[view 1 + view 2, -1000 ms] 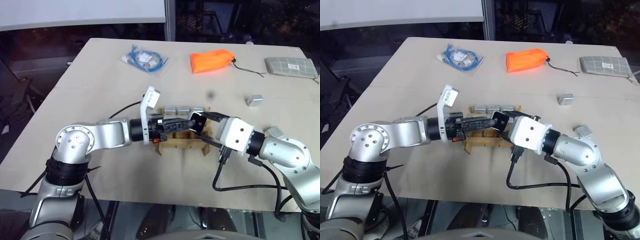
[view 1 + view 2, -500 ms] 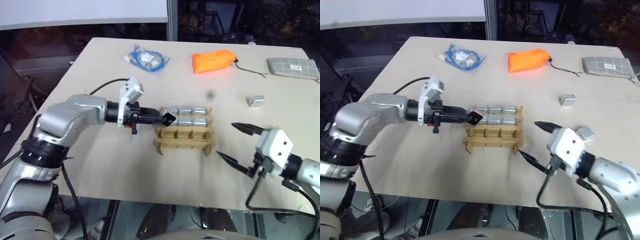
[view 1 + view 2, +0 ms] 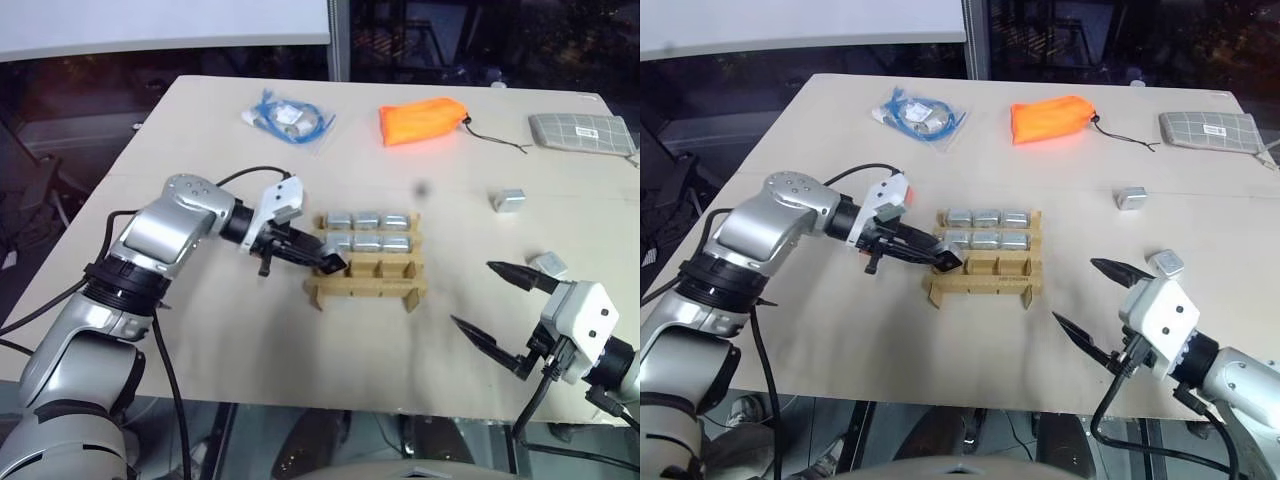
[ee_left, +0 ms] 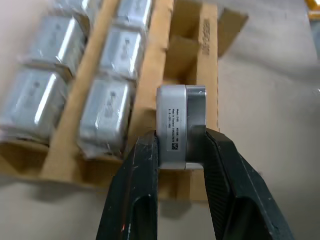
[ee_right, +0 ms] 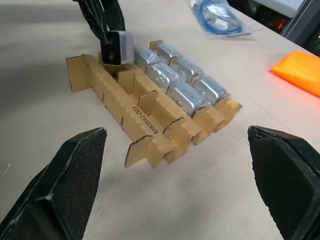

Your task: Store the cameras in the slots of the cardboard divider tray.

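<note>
The cardboard divider tray (image 3: pixel 366 290) lies mid-table, with several silver-grey cameras (image 3: pixel 368 230) filling its two far rows. My left gripper (image 3: pixel 330 266) is shut on another camera (image 4: pixel 181 127), held on edge just above the tray's near-left slot (image 4: pixel 192 55); whether it touches the cardboard I cannot tell. The near row's slots are empty. My right gripper (image 3: pixel 473 294) stands wide open to the right of the tray and nearer the table's front edge, holding nothing. Two loose cameras lie on the table to the right, one farther back (image 3: pixel 510 200) and one beside my right gripper (image 3: pixel 548 264).
An orange fabric pouch (image 3: pixel 423 120) with a cord, a clear bag of blue cable (image 3: pixel 290 117) and a grey patterned pad (image 3: pixel 583 132) lie along the far side. The table's front edge (image 3: pixel 300 395) runs close below both arms.
The two grippers met over the tray; the right one opened wide and drew back to the near right. The left one kept the camera, swung left, rolled, and lowered it to the near-left slot.
</note>
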`<state>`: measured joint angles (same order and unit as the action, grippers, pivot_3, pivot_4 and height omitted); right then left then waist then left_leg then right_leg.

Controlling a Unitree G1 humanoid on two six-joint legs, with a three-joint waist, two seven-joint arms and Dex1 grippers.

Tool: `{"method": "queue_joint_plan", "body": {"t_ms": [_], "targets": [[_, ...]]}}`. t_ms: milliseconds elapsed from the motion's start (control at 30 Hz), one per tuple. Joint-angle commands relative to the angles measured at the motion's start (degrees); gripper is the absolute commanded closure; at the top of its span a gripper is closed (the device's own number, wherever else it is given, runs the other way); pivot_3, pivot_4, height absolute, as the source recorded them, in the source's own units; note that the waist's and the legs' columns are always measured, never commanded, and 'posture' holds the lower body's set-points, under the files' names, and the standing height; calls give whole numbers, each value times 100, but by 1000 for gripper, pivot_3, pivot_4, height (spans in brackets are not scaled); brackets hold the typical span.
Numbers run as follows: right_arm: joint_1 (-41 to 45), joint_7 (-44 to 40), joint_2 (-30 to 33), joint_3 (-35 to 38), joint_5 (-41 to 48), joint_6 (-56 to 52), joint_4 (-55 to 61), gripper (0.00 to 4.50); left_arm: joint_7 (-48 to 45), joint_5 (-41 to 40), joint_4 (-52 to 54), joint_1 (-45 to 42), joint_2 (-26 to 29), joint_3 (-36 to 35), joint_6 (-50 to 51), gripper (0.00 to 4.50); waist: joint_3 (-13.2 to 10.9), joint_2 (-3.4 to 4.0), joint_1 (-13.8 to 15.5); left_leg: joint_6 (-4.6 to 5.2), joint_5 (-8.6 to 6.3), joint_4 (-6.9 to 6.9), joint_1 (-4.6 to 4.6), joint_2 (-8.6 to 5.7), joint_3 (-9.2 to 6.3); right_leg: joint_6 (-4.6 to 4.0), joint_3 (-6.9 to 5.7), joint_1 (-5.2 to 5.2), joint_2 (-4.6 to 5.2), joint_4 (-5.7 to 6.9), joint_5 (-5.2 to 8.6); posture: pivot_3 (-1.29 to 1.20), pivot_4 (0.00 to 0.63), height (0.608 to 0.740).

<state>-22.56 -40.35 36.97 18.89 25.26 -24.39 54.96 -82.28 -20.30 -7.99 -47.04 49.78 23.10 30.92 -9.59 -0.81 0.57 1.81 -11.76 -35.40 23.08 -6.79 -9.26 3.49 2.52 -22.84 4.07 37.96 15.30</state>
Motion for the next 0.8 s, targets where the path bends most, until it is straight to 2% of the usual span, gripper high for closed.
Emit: {"method": "queue_joint_plan", "body": {"t_ms": [33, 333, 500, 567, 633, 667, 733, 800], "targets": [[-65, 111, -32, 31, -35, 139, 163, 8, -258, 328, -22, -127, 8, 9, -239, 3826, 0, 0, -6, 0, 0, -1, -1, 0, 0, 0, 0, 1, 0, 0, 0, 0, 150, 740], [-139, 159, -4, 41, -93, 158, 144, 8, 0, 1168, -569, -271, -404, -37, -832, 3826, 1, 0, -6, 5, -2, -6, -9, 0, -2, 1, -2, 10, -2, 4, 0, 0, 150, 740], [-164, 159, -2, 34, -131, 170, 134, 8, -293, 1255, -585, -288, -425, -61, -950, 3826, 1, 0, -6, 7, -3, -20, -9, 0, -5, 2, -4, 12, -3, 12, -1, 0, 150, 740], [-172, 158, 0, 38, -138, 159, 110, 0, -198, 1218, -550, -297, -523, -172, -922, 2775, 1, 0, -18, 8, -4, -27, -9, 0, -5, 3, -3, 13, -5, 15, 0, 0, 150, 740], [-199, 186, -10, 54, -106, 87, 103, 0, -83, 1042, -381, -296, -628, -399, -773, 1934, 0, 0, -13, 9, -4, -31, -8, 0, -5, 3, -4, 14, -5, 16, -1, 0, 150, 740], [-209, 231, -14, 53, -110, 21, 99, 0, -7, 924, -264, -290, -679, -543, -658, 1319, 0, 0, -6, 9, -5, -34, -7, 0, -6, 3, -5, 15, -4, 16, -1, 0, 150, 740], [-183, 404, 2, 22, -190, -225, 3, 0, 12, 601, 92, -234, -676, -838, -297, 537, 0, -1, 5, 9, -5, -43, 1, 0, -14, 4, -12, 14, -5, 16, -1, 0, 150, 740], [-54, 655, 37, -33, -416, -500, -268, 0, 58, 12, 569, -125, -659, -1281, 357, 537, 0, -1, 4, 8, -5, -59, 17, 0, -24, 4, -21, 10, -5, 15, -2, 0, 150, 740]]}}
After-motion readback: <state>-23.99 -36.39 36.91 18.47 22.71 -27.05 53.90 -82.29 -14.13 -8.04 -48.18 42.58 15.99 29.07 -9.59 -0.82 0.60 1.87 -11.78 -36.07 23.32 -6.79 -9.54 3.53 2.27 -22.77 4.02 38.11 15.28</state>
